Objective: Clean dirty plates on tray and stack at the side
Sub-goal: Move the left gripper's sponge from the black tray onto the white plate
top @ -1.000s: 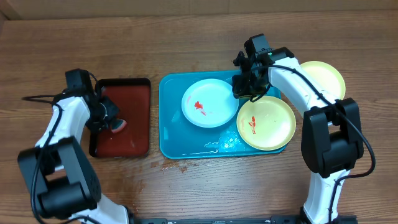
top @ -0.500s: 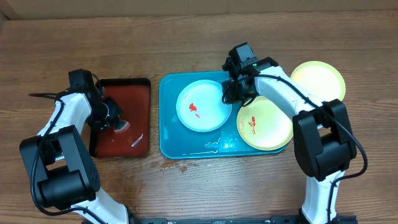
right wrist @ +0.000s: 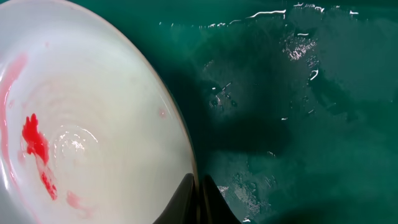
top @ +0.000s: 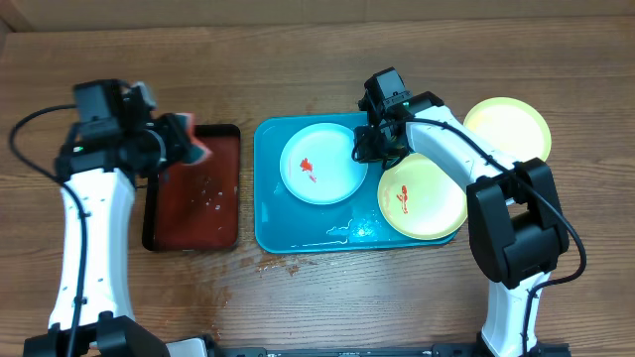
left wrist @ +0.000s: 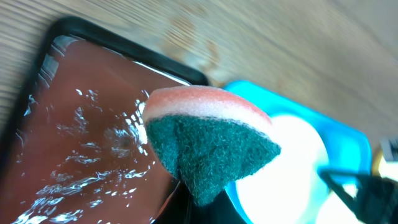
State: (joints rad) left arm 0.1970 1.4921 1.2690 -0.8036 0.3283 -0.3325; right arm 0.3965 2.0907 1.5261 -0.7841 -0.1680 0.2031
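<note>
R hand point(top: 367, 149) clamps lt-blue plate point(top: 316, 167) rim | L hand point(top: 179, 145) grips sponge point(left wrist: 211, 146)

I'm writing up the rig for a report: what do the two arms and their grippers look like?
Both arms are alike. The left arm and right arm have white rounded link shells joined by chunky black joint housings. A thin black cable loops loosely off each. The left gripper and right gripper are black, with dark fingers. No markings are legible.
</note>
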